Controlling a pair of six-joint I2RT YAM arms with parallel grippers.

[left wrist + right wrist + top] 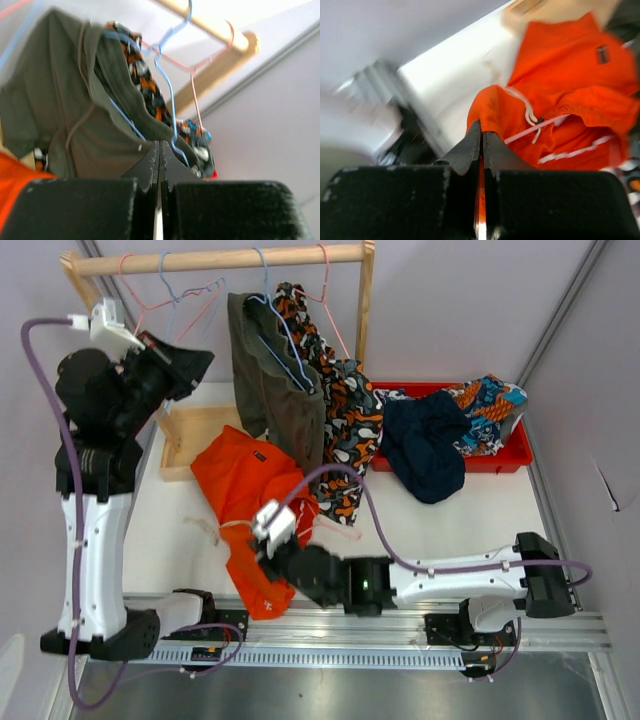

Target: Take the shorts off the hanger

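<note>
Two limp pairs upper centre, olive shorts (275, 390) and print shorts (350, 430), are being judged best gripped at the hem; left gripper (160, 146) and right gripper (481, 129) are being clenched.

rail (215, 260): hung shorts (275, 390) | bin (500, 462) right: binned shorts (425, 445) | table (170, 530) front: loose shorts (245, 490)

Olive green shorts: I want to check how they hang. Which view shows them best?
Top external: the olive green shorts show whole and sharp, hanging from the wooden rail. Left wrist shows them close but blurred, the left claw covering the bottom. Right wrist shows mainly the bright orange shorts.
</note>
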